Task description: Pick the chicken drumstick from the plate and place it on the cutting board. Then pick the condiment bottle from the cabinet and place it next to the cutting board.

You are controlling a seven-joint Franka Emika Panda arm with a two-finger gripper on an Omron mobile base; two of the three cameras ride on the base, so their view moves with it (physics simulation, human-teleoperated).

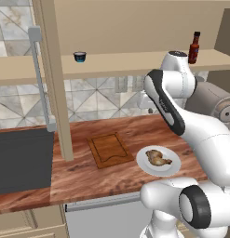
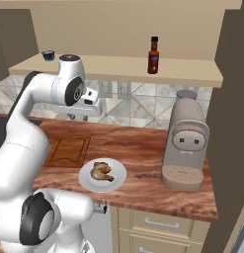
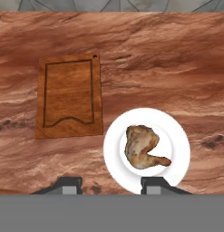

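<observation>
Zero steps done so far: drumstick (image 3: 143, 148) on plate (image 3: 179, 136), lower right of hand view, board (image 3: 70, 96) bare, bottle (image 2: 153, 55) up on shelf, fingers (image 3: 111, 186) part open, holding nothing

Golden-brown drumstick (image 3: 143, 148) on white plate (image 3: 179, 145)

On your reddish wood countertop (image 1: 111, 179) you have the cutting board (image 1: 110, 149) lying flat beside the white plate (image 1: 146, 166), the two just apart, with a beige coffee machine (image 2: 185, 141) standing further along to the right. Up on the cabinet (image 1: 130, 59) shelf, you'll find the condiment bottle (image 2: 153, 55) upright and a small dark cup (image 1: 79, 56) well apart from it.
</observation>
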